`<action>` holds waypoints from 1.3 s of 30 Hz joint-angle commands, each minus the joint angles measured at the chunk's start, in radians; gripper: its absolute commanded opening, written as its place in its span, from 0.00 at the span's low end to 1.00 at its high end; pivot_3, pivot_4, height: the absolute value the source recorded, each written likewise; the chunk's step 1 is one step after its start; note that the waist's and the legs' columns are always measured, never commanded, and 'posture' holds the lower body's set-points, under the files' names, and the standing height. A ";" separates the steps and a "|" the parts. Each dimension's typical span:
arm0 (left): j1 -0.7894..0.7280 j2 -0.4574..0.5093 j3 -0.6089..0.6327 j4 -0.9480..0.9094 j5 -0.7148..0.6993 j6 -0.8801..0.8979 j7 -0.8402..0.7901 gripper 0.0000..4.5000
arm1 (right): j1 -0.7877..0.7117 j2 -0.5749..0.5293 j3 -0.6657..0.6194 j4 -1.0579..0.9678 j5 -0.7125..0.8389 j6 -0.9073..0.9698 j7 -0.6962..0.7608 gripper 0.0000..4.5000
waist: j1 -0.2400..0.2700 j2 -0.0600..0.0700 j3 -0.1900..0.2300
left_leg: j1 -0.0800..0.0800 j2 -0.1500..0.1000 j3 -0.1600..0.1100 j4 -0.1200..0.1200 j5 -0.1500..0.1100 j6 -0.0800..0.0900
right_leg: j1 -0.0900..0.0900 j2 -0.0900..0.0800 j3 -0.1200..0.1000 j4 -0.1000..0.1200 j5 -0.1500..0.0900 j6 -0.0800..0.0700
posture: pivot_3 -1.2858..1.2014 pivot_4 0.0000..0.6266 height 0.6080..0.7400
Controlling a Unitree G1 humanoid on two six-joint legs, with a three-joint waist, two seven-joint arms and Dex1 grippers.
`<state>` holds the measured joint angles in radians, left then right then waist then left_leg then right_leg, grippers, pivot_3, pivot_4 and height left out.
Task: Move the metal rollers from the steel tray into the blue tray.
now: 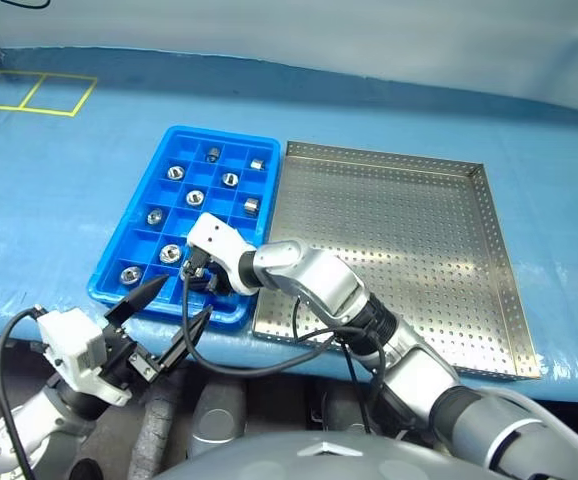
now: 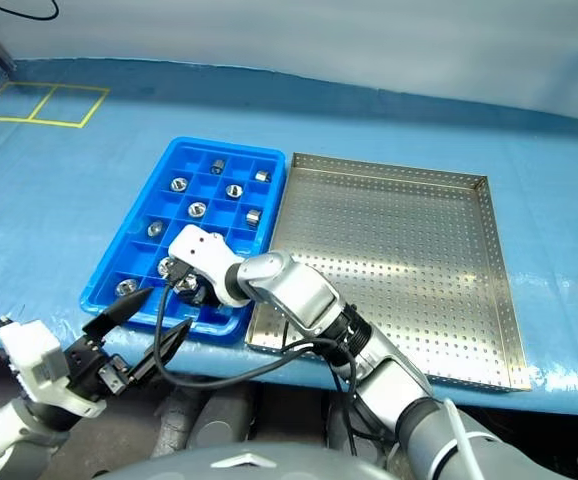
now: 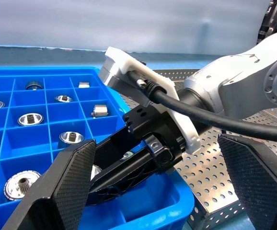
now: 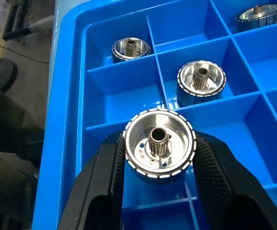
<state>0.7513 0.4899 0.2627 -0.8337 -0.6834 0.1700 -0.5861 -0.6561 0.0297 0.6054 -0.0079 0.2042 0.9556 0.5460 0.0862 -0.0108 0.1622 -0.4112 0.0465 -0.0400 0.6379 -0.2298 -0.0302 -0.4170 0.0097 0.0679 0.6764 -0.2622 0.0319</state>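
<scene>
A metal roller sits pinched between the right gripper's fingers above a near compartment of the blue tray, left of the steel tray. The left gripper hovers nearby, fingers spread.

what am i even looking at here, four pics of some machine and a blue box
It is a two-armed humanoid robot. Two pictures come from its head, looking down at a blue-covered table; the other two come from cameras on its wrists. On the table lie a blue tray of small compartments, several holding metal rollers, and beside it a steel tray with a perforated floor. The right tool is shut on one metal roller over the blue tray's near end. The left tool hangs open just off the table's front edge.
</scene>
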 commanded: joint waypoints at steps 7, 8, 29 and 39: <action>0.009 -0.020 -0.005 -0.052 -0.005 0.001 0.010 1.00 | 0.029 0.015 0.055 -0.024 0.006 0.005 0.027 0.38 | 0.001 0.000 0.000 | 0.001 0.000 0.000 0.000 0.000 0.000 | 0.000 0.000 0.000 0.000 0.000 0.000 | 0.67 0.24 1.00; 0.010 -0.022 -0.004 -0.050 -0.004 -0.001 0.010 1.00 | 0.029 0.013 0.057 -0.027 0.005 0.002 0.030 0.46 | 0.001 0.000 0.000 | 0.000 0.000 0.000 0.000 0.000 0.000 | 0.000 0.000 0.000 0.000 0.000 0.000 | 0.67 0.24 1.00; -0.280 0.009 -0.129 0.049 0.020 0.058 -0.038 1.00 | 0.163 -0.106 -0.367 -0.352 0.004 -0.071 -0.158 0.74 | -0.010 0.000 0.000 | -0.001 -0.001 -0.001 0.001 0.000 -0.001 | 0.001 0.000 0.000 -0.001 0.000 0.001 | 0.60 0.24 1.00; -0.600 -0.042 -0.279 0.211 0.187 0.113 0.058 1.00 | 0.495 -0.217 -0.441 -0.645 -0.053 -0.145 -0.269 0.74 | -0.056 0.000 0.000 | -0.001 -0.001 -0.003 0.004 0.000 -0.001 | 0.003 0.001 0.001 0.000 0.004 0.007 | 0.56 0.24 1.00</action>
<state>0.1804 0.4604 0.0037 -0.6261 -0.5218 0.2747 -0.5467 -0.1763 -0.1914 0.2041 -0.5776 0.1465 0.8144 0.3028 0.0301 -0.0108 0.1619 -0.4120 0.0452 -0.0424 0.6420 -0.2299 -0.0310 -0.4143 0.0105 0.0689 0.6764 -0.2580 0.0398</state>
